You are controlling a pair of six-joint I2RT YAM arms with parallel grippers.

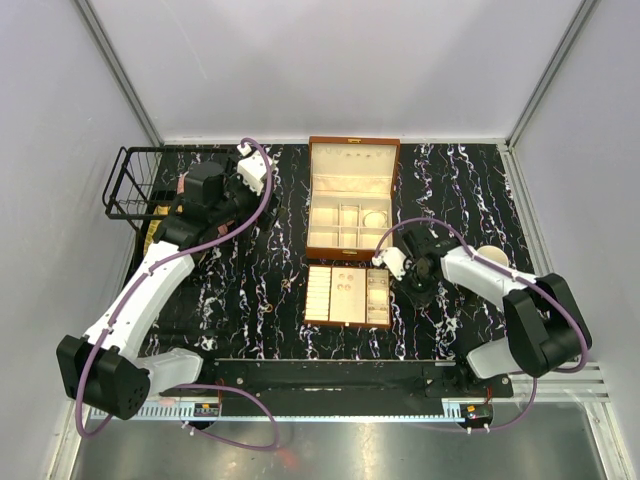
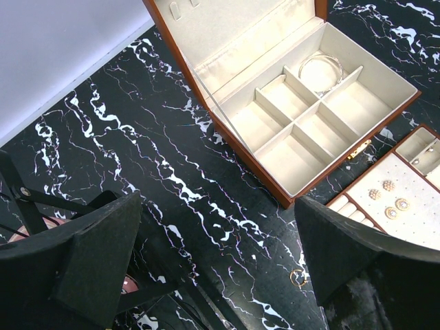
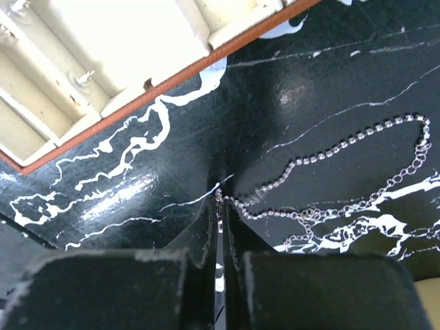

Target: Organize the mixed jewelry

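Observation:
My right gripper point(image 3: 220, 198) is shut on one end of a beaded silver chain point(image 3: 344, 146) that trails right across the black marble. A finer chain point(image 3: 385, 191) lies tangled beside it. In the top view this gripper point(image 1: 413, 288) is low, just right of the loose tray point(image 1: 347, 322). My left gripper point(image 2: 216, 206) is wide open and empty above the marble left of the open brown box point(image 1: 352, 248). A small gold ring point(image 2: 298, 278) lies by its right finger. A pale bangle point(image 2: 321, 69) rests in a back compartment of the box. Small earrings point(image 2: 389, 199) sit on the tray.
A black wire basket point(image 1: 132, 185) stands at the back left beside the left arm. A pale round cup point(image 1: 491, 257) sits behind the right arm. The box lid point(image 1: 353, 156) stands up at the back. Grey walls close in the table.

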